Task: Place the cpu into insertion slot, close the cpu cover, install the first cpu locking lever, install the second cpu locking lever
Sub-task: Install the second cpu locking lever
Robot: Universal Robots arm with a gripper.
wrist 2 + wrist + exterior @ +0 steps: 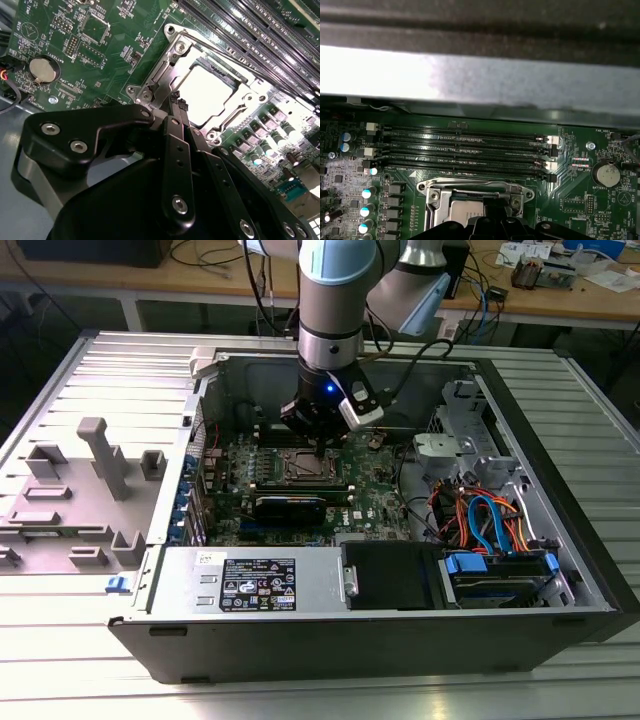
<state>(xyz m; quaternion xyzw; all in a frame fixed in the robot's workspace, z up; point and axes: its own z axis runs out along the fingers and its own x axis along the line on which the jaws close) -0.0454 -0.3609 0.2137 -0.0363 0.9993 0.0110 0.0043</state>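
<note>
You find the gripper (176, 100), fingers closed together and holding nothing, directly above the insertion slot (210, 95), where the cpu (205, 92) sits under the closed cpu cover (170, 65), with four memory slots (465, 150) just beyond.

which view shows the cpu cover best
The second wrist view: the cpu cover lies flat on the socket, nearly all of its silvery frame in sight, past the gripper. The first wrist view shows part of it, partly behind the gripper. The exterior view shows it small under the arm.
</note>
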